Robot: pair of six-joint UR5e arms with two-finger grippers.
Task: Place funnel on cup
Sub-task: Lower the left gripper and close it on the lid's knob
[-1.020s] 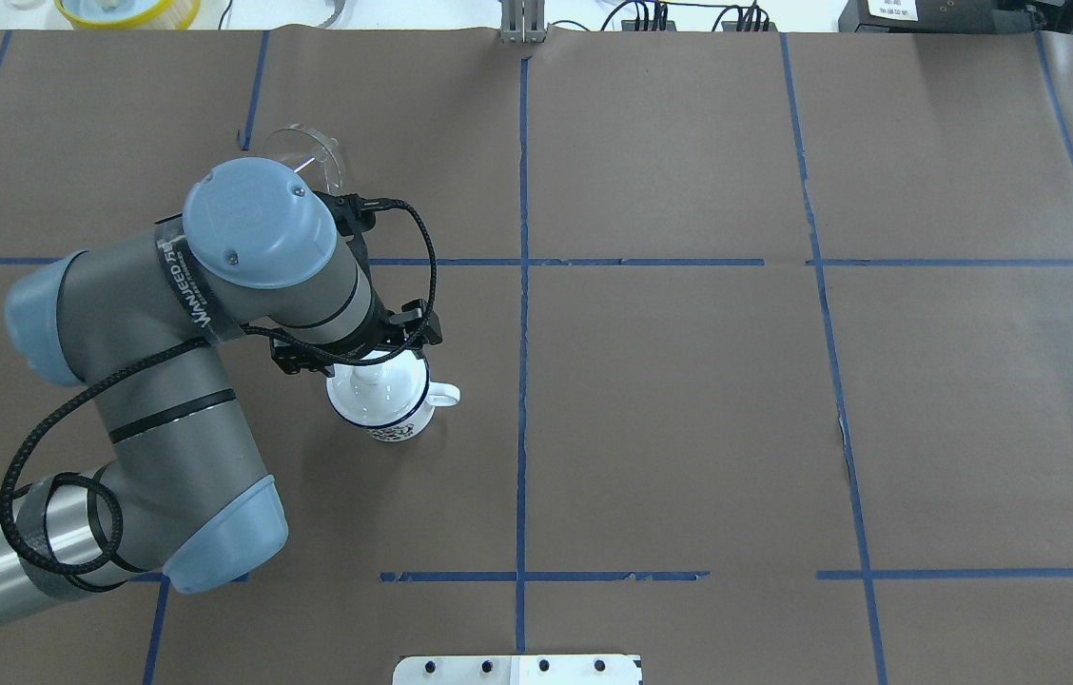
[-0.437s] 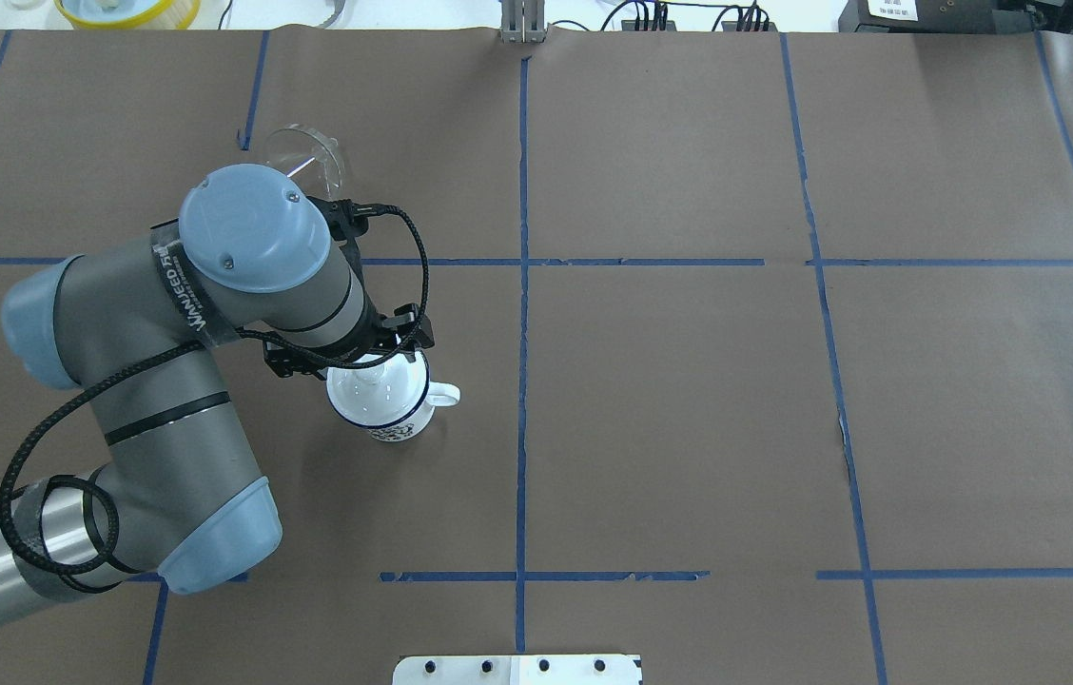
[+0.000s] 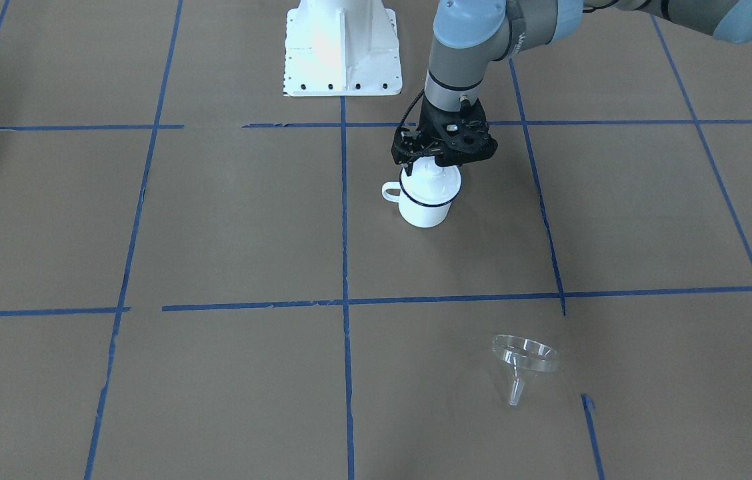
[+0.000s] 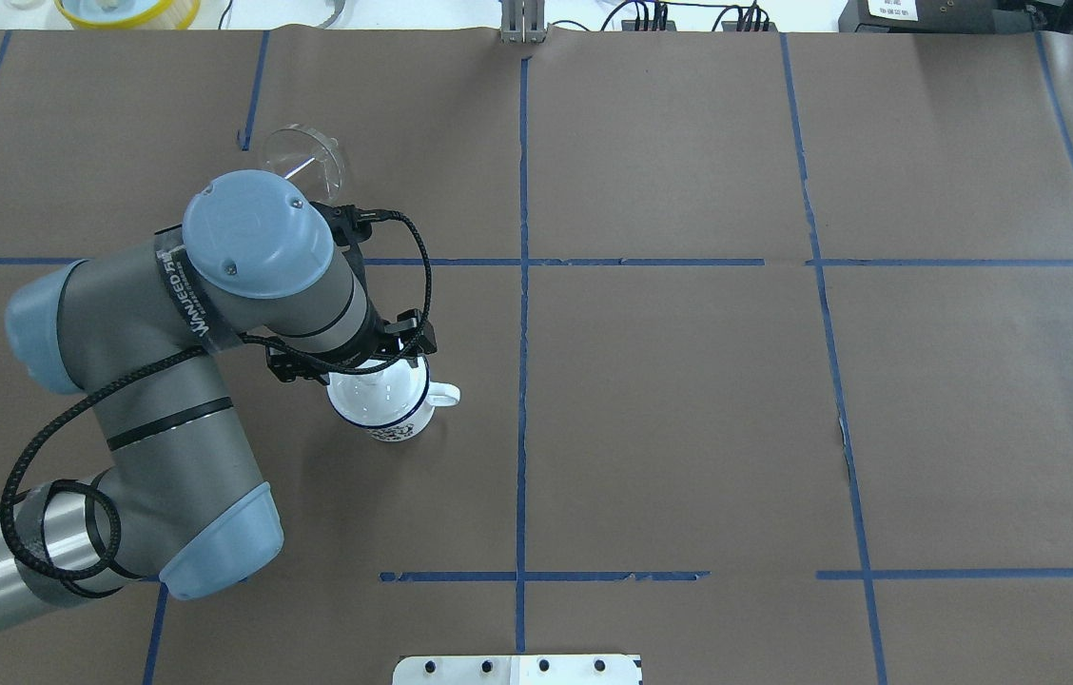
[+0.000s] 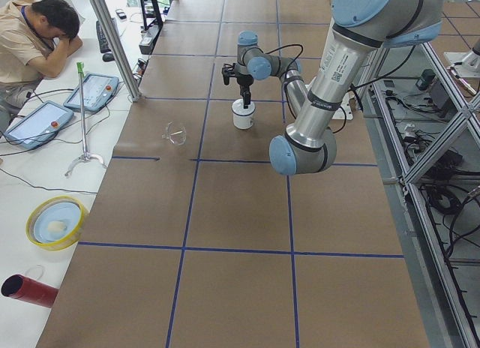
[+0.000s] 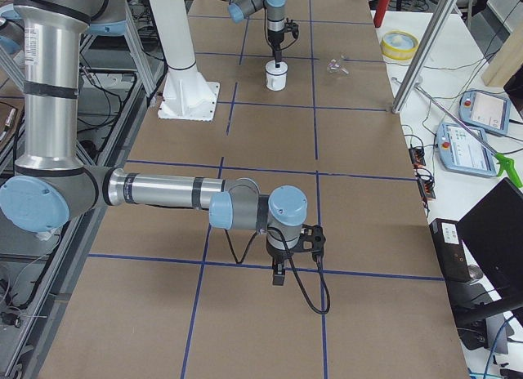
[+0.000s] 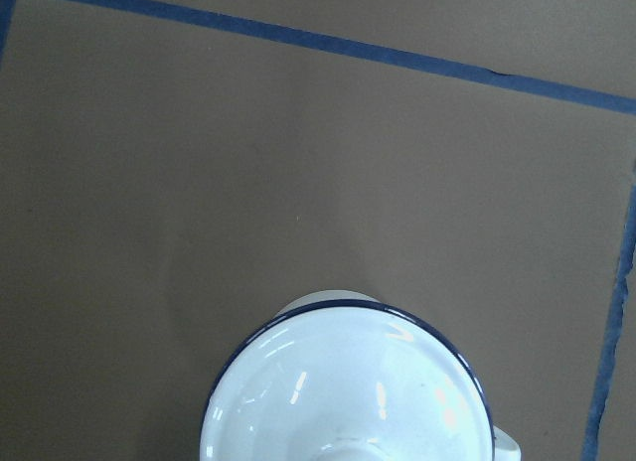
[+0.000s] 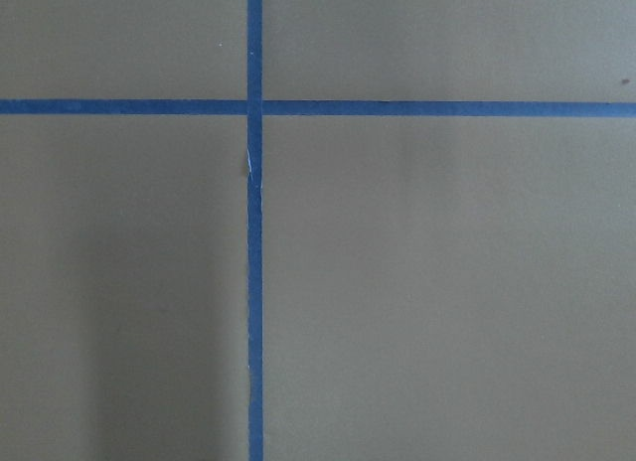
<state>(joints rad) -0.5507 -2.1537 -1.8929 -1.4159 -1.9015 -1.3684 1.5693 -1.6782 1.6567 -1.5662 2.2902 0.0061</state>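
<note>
The brown paper-covered worktop (image 4: 689,381) is ruled into squares by blue tape lines (image 4: 522,381), with a white pedestal (image 3: 341,47) bolted at the robot's edge and, past the far edge, a seated operator (image 5: 34,33) beside a yellow-rimmed bowl (image 5: 56,222). The funnel (image 3: 524,360) lies tipped on its side on bare paper, well apart from the cup (image 3: 424,207) and across a tape line from it. The left gripper (image 3: 441,163) hangs right over the cup's mouth, its fingers wide open; the right gripper (image 6: 279,274), empty over bare table, is seen only from the side, so released or clenched I cannot tell
</note>
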